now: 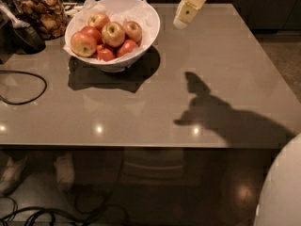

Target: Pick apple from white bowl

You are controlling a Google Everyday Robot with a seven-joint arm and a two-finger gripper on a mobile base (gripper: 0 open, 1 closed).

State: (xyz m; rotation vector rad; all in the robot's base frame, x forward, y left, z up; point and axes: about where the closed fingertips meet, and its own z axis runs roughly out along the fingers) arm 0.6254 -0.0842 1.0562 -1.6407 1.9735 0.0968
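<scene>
The white bowl point(141, 41), lined with crumpled white paper, stands at the back left of the grey table. It holds several apples. The large golden-yellow apple with red blush point(113, 34) lies in the middle on top, with smaller red apples around it. My gripper point(182, 19) is a cream-coloured arm end hanging in the air at the top of the view. It is to the right of the bowl and above the table, clear of the rim and holding nothing visible.
A glass jar of brown snacks point(41, 14) stands behind the bowl to the left, next to a dark object point(23, 34). A black cable point(28, 86) loops on the table's left side. The arm's shadow point(221, 114) falls on the right of the table point(141, 121).
</scene>
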